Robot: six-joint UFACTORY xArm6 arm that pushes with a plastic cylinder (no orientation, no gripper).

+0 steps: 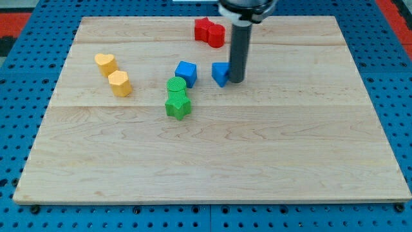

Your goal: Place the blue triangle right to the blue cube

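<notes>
The blue cube (186,73) sits above the board's middle, left of centre. The blue triangle (221,74) lies a short gap to its right, level with it. My tip (236,80) stands on the board against the triangle's right side, and the rod hides the triangle's right edge. The rod comes down from the view's top.
A green cylinder (176,86) and a green star (177,106) sit just below the blue cube. Two red blocks (210,31) lie near the top edge, left of the rod. A yellow heart (105,64) and a yellow hexagon (120,84) lie at the left. The wooden board (212,161) rests on a blue pegboard.
</notes>
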